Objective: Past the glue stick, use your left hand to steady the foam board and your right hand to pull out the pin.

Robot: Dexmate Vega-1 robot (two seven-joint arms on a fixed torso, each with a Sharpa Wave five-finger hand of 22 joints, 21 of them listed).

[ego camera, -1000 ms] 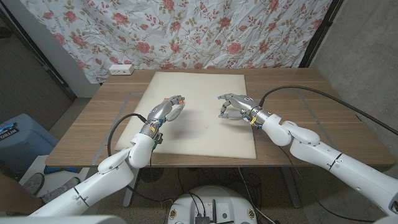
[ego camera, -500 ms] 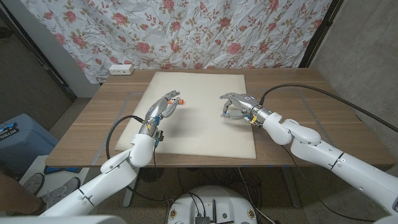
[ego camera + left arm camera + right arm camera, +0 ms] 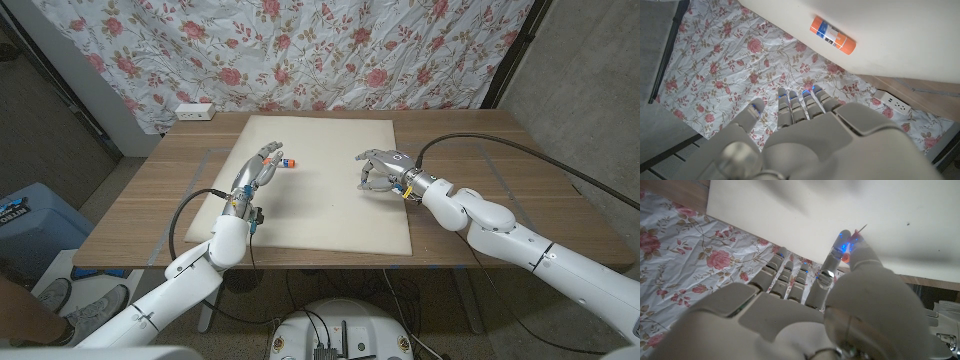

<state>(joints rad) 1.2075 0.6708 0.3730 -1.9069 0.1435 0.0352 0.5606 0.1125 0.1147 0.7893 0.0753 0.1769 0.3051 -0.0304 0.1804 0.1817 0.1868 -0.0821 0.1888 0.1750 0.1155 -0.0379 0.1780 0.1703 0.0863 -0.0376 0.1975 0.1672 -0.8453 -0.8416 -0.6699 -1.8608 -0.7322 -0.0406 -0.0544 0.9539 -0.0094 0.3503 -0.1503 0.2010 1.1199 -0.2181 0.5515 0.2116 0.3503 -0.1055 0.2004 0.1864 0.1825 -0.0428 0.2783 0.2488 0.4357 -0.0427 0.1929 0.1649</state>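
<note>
The foam board [image 3: 325, 185] lies flat at the middle of the wooden table [image 3: 470, 180], reaching from the near edge toward the far one. On the board, at about 11 o'clock from its centre, lies the glue stick [image 3: 290, 162], orange with a white and blue label; in the left wrist view the stick [image 3: 833, 34] rests on its side on the pale surface.

The left hand [image 3: 256, 175] hovers just at 7 o'clock of the glue stick, fingers stretched out straight and apart, holding nothing, lifted off the board with its shadow below. In the left wrist view the fingers [image 3: 790, 102] point out side by side, nothing between them.

The right hand [image 3: 383, 168] sits above the board at about 2 o'clock from its centre, well apart from the stick. Its thumb and a finger pinch the pin [image 3: 856, 233], whose thin point sticks out beyond the fingertips, clear of the board; the other fingers [image 3: 785, 272] curl loosely alongside.

A white power strip [image 3: 194, 111] lies at the table's far left corner, at 10 o'clock, before the flowered cloth [image 3: 330, 50].
</note>
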